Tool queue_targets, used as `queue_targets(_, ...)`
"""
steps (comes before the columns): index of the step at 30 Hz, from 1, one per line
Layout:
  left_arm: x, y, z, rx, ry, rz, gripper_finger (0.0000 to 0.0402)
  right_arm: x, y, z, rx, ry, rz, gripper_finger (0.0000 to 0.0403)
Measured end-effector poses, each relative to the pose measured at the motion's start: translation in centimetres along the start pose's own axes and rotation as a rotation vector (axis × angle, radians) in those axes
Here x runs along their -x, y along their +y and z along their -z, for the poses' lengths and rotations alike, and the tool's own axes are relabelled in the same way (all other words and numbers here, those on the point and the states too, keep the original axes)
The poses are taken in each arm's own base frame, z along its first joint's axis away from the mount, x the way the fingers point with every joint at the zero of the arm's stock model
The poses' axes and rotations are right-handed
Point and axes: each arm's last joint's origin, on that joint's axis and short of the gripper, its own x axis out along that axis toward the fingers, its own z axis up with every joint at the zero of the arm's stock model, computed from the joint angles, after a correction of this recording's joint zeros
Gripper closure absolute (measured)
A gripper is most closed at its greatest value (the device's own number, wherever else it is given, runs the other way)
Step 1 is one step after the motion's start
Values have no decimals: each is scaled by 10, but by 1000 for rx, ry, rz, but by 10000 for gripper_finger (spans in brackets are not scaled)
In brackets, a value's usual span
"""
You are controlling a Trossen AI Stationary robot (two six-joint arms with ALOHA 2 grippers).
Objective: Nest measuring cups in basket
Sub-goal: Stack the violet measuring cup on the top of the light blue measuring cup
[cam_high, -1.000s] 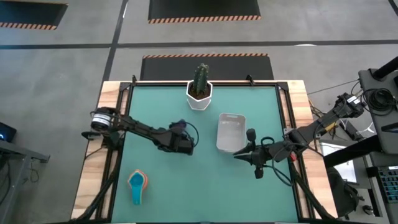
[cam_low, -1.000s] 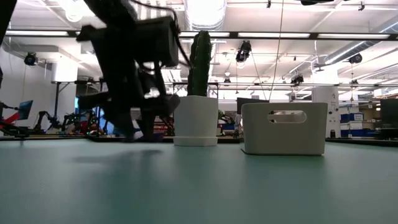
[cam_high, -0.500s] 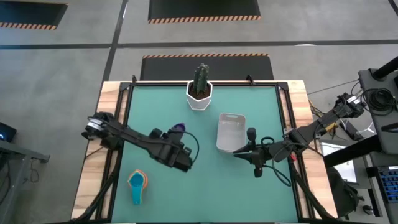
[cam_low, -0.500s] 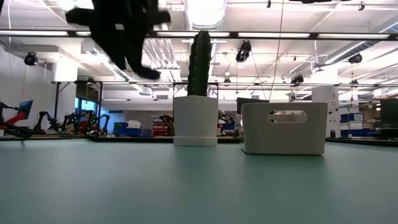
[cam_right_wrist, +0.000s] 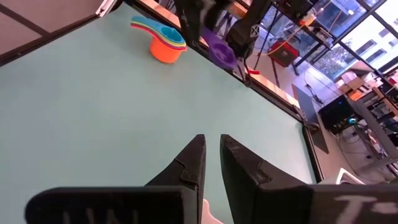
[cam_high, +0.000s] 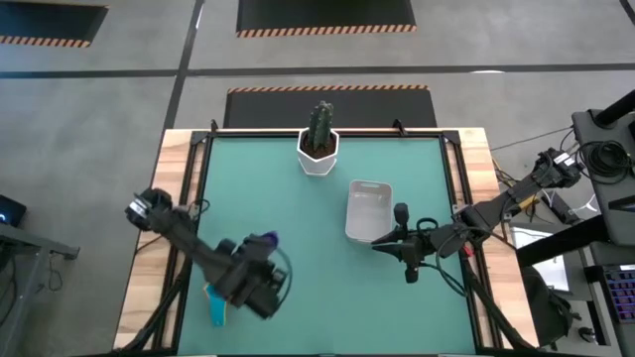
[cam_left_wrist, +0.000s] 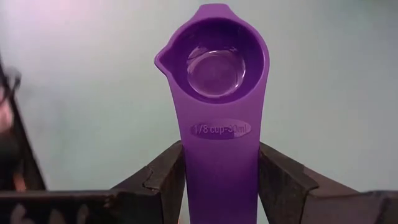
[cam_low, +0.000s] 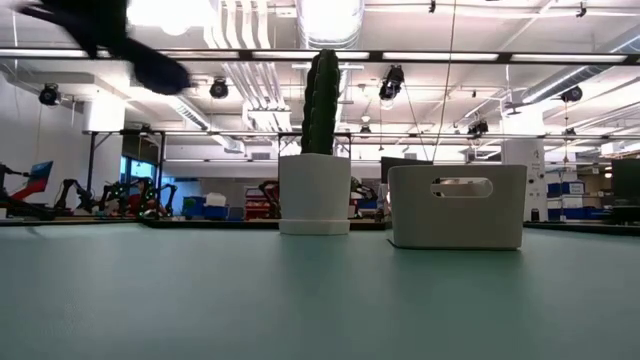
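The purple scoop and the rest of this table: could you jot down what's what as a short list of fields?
purple cup: clamped by its handle between the left gripper fingers, off the table, marked 1/8 cup
left gripper: over the table's near left part, next to the stack
cup stack: orange, teal and others nested, on the table
basket: right of centre
right gripper: beside the basket, fingers almost together, holding nothing
cactus pot: far edge
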Motion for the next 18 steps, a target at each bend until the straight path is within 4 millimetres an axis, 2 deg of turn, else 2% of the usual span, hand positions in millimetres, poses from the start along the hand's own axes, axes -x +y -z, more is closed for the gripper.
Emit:
queue_targets(10,23,23,69,183,112,-22,250,0,-2,-4,2,-40,10,364)
queue_targets(18,32,37,97,240,174,-52,250,0,-2,-5,21,-51,3,365)
